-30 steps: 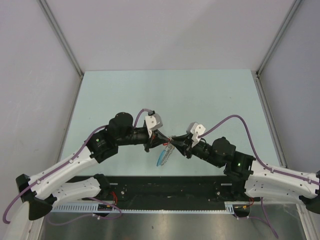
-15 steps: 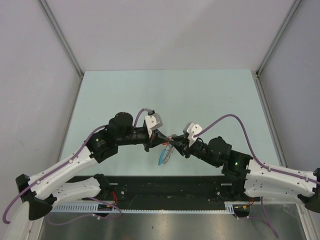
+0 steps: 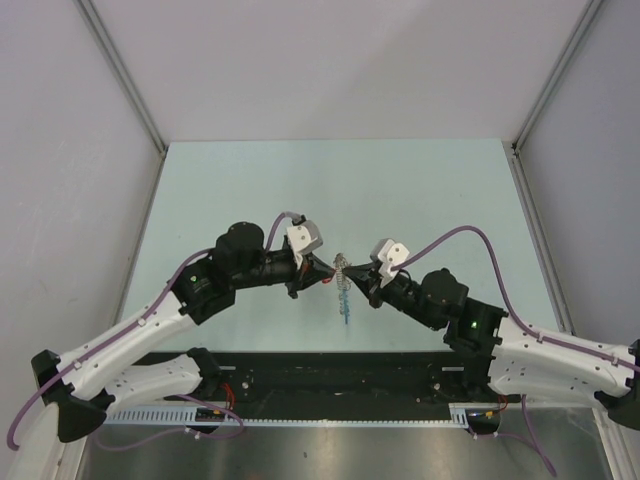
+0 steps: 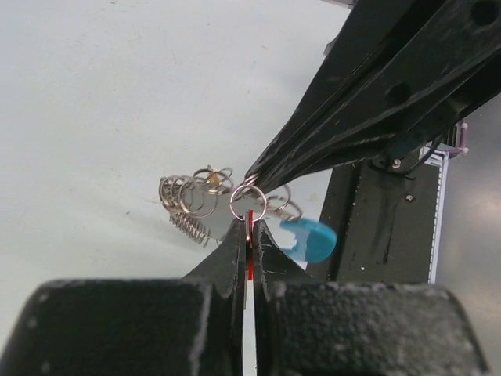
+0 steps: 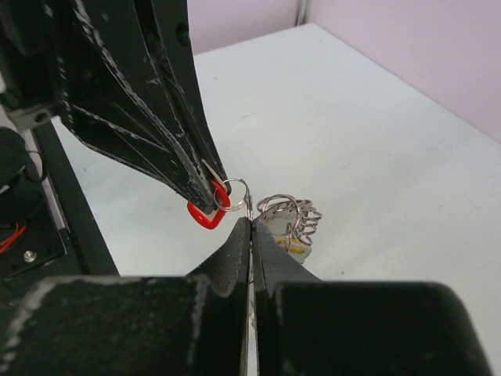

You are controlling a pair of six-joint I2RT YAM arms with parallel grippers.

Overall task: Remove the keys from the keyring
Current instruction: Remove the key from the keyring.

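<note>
There is one tiny key (image 5: 202, 215) with a red head; its blade is not visible. There is one keyring (image 3: 343, 272), a floppy loop of silvery coiled metal with one bright blue arc (image 3: 347, 312). There are two hands and one pale green table (image 3: 250, 180).

The left hand (image 4: 250, 232) is fully clenched. Between its two black fingers it pinches the red head of the key, which appears in the left wrist view only as a thin red line. In the right wrist view the same red head sticks out under the left fingertips, and a small silvery ring passes through it.

The right hand (image 5: 251, 229) is also clenched, with no gap between its fingers. Its tips clamp the thin silvery wire of the keyring exactly at this small ring, just beside the red head. The silvery coils lie directly behind the right fingertips.

The keyring is between the two hands, over the near middle part of the table. The blue arc hangs down from it toward the near edge. I cannot tell if the lowest part touches the table.

Both arms come from the near edge and bend inward. The left hand points to the right and the right hand points to the left, so they meet tip to tip, almost touching.
</note>
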